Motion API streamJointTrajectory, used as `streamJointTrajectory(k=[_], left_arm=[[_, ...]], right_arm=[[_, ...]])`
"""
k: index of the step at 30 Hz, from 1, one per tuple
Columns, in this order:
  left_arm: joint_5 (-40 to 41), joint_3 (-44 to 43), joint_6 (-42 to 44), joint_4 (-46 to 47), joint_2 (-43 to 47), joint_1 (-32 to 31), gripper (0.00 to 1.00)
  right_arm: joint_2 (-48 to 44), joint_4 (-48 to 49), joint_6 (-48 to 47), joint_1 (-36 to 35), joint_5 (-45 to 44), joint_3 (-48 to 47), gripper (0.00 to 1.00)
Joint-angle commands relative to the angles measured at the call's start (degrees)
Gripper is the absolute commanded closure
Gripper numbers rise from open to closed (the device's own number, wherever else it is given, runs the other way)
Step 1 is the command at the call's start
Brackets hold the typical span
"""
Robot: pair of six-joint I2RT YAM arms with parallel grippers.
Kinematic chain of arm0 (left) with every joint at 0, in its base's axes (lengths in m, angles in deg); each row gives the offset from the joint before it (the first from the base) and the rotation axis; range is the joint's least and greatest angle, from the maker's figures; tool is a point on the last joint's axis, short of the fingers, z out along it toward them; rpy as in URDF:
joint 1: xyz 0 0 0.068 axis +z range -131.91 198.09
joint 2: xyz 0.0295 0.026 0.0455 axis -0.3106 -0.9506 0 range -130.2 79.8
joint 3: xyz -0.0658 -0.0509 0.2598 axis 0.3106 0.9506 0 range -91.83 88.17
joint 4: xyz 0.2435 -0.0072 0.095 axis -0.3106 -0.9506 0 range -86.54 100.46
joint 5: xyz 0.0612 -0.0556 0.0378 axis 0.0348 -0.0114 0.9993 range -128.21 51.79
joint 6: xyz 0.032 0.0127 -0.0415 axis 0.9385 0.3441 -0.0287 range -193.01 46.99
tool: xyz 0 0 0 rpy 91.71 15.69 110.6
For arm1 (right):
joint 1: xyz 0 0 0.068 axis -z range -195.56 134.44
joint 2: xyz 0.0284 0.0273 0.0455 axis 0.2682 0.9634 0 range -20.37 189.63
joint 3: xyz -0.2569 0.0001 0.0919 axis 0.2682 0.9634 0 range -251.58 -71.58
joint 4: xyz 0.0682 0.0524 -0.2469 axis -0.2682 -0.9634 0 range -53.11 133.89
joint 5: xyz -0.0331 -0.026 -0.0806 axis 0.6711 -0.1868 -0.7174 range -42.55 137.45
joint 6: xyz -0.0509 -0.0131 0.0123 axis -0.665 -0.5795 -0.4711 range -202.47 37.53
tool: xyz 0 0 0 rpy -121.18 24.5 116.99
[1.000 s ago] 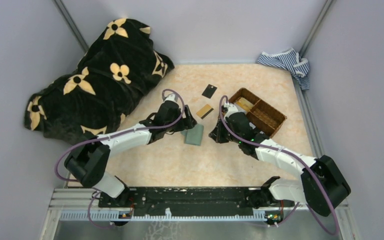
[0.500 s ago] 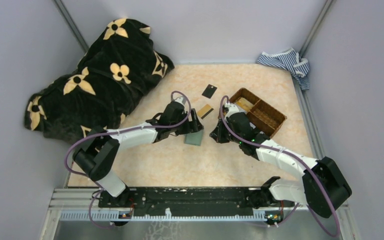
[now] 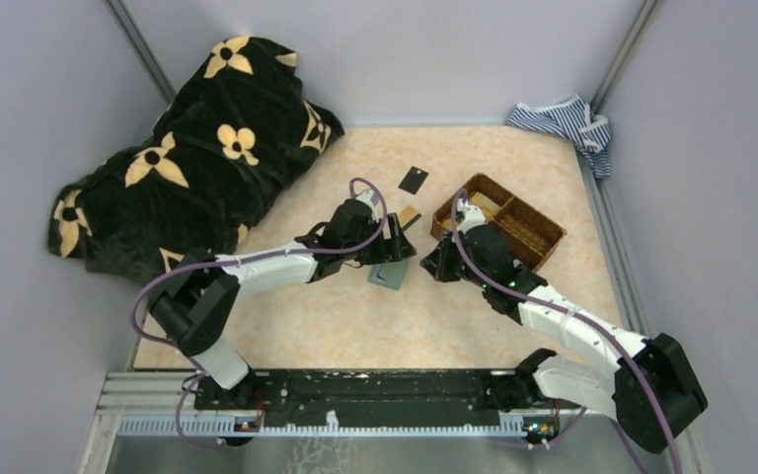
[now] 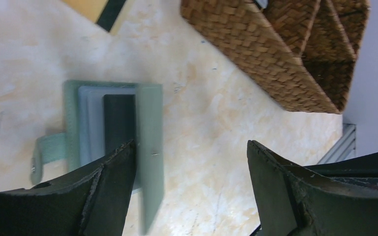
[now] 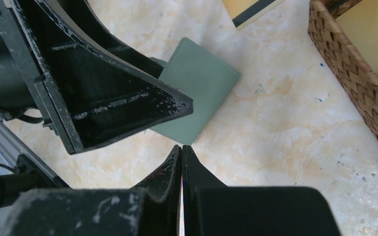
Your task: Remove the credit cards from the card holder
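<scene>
Task progress: early, by the look of it. A pale card sits inside the card holder and neither claw has hold of any card; drawing the credit cards out is all left to do.
Counter [image 3: 355,316]: mottled cream top carrying everything listed below.
Blanket [image 3: 188,148]: black with cream flower shapes, heaped at the far left corner, no part in the job.
Basket [image 4: 256,54]: brown woven tray with dividers, on the right, a short gap from the card holder. One compartment shows a flat yellowish surface; whether that is an item or the bare bottom cannot be told. No card can be made out in it.
Striped cloth [image 3: 563,123]: bunched in the far right corner.
Left claw [image 4: 192,147]: spread wide, holding nothing, low over the card holder; one finger is at the open fold, the other stands over bare counter on the basket side.
Right claw [image 5: 182,150]: pinched fully together, nothing between the tips, just beside the card holder's near edge.
Card holder [image 5: 199,83]: sage-green wallet, flat on the counter between the two claws, one flap lifted partway.
Card holder contents: pale card [image 4: 91,123] tucked under a dark inner pocket [image 4: 119,120]; a count of cards cannot be made.
Gold card [image 4: 86,6]: dark stripe, loose on the counter beyond the card holder.
Black card [image 3: 414,179]: loose, farther back.
</scene>
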Motion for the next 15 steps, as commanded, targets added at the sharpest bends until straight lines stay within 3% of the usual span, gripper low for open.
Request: streamJointTrajectory(k=[1, 15], left_arm=[[-1.9, -3.5, -0.9, 2.8, -2.2, -1.7, 0.15], [-2.7, -7.9, -1.4, 2.3, -6.0, -5.1, 0.15]], right_arm=[[-3.1, 0.3, 0.4, 1.0, -1.1, 0.6, 1.00], [-5.4, -0.1, 0.8, 3.3, -1.1, 2.4, 1.00]])
